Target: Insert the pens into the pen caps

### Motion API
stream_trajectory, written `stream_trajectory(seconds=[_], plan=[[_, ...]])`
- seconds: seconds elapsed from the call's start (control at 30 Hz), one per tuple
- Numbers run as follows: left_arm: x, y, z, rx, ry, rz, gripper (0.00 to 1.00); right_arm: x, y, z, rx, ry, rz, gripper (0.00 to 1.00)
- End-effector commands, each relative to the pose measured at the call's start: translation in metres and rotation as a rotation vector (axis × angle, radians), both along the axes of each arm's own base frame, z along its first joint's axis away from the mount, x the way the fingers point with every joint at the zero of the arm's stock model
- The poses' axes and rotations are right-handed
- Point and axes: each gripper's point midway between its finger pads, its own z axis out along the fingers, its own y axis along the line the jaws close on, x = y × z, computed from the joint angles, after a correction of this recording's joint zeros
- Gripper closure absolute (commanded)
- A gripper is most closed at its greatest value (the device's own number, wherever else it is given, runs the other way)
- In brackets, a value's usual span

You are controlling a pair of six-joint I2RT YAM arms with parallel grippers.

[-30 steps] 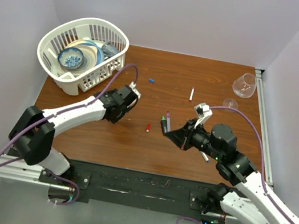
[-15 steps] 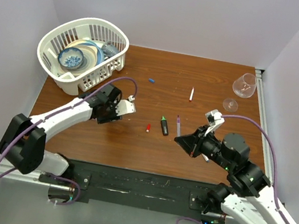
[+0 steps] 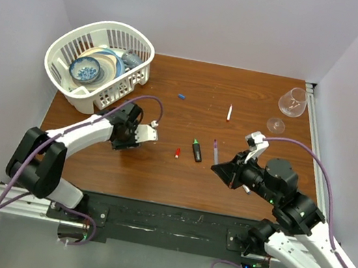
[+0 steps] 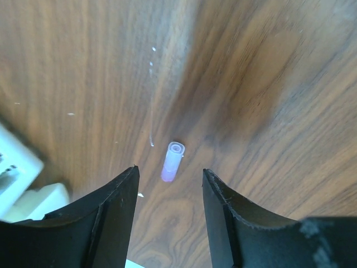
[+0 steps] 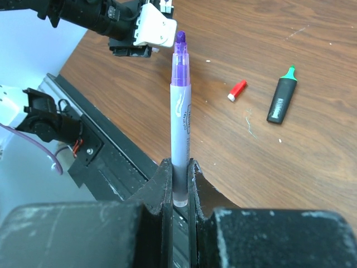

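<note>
Left gripper [image 4: 168,177] is seen poised low over the wooden table [image 3: 158,172], jaws parted roughly midway, nothing gripped. On the wood between the jaws a small lilac cap [image 4: 173,162] is seen lying on its side, touched by neither. Behind and left of that arm, a white basket [image 3: 112,24] of dishes is noted. Farther right, a blue cap [image 3: 181,97] is found alone toward the far side. Near mid-table a red cap [image 3: 178,152] is recorded, and just right of it a stubby black marker [image 3: 196,152], green tip pointed away from the arms. Farther back a white pen [image 3: 229,112] is noted. At right, a purple pen [image 5: 181,117] is clamped by its lower end in the right gripper [image 5: 179,170], jaws closed tight on it, tip uncapped. A clear glass [image 3: 293,102] is seen at the far right corner.
</note>
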Motion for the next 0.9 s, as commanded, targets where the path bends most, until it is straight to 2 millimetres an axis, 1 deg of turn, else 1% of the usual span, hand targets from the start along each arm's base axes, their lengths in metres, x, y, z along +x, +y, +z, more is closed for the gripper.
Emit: stream_trajectory(seconds=[0.0, 0.23, 0.33, 0.43, 0.47, 0.6, 0.63, 0.7, 0.83, 0.87], plan=[[0.008, 0.002, -0.002, 0.006, 0.014, 0.001, 0.46, 0.005, -0.003, 0.020, 0.007, -0.059, -0.019, 1.00], [0.011, 0.009, -0.009, 0.007, 0.012, 0.017, 0.47, 0.009, -0.003, 0.020, -0.032, -0.063, -0.020, 1.00], [0.014, 0.013, -0.015, 0.012, 0.010, 0.023, 0.47, 0.010, -0.002, 0.021, -0.029, -0.066, -0.019, 1.00], [0.013, 0.009, -0.021, -0.001, 0.049, 0.028, 0.48, 0.012, -0.002, 0.023, -0.025, -0.072, -0.024, 1.00], [0.014, 0.009, -0.020, 0.000, 0.053, 0.034, 0.48, 0.012, -0.001, 0.024, -0.028, -0.076, -0.022, 1.00], [0.010, 0.012, -0.026, 0.009, 0.095, 0.065, 0.51, 0.015, -0.004, 0.023, -0.052, -0.083, -0.030, 1.00], [0.009, 0.014, -0.027, 0.013, 0.103, 0.073, 0.52, 0.015, -0.004, 0.024, -0.053, -0.084, -0.031, 1.00], [0.006, 0.017, -0.031, 0.019, 0.111, 0.082, 0.58, 0.015, -0.004, 0.026, -0.052, -0.090, -0.028, 1.00], [0.002, 0.011, -0.033, -0.013, 0.146, 0.096, 0.69, 0.015, -0.004, 0.029, -0.054, -0.098, -0.028, 1.00], [0.000, 0.011, -0.034, -0.016, 0.156, 0.101, 0.73, 0.015, -0.005, 0.030, -0.053, -0.100, -0.028, 1.00]])
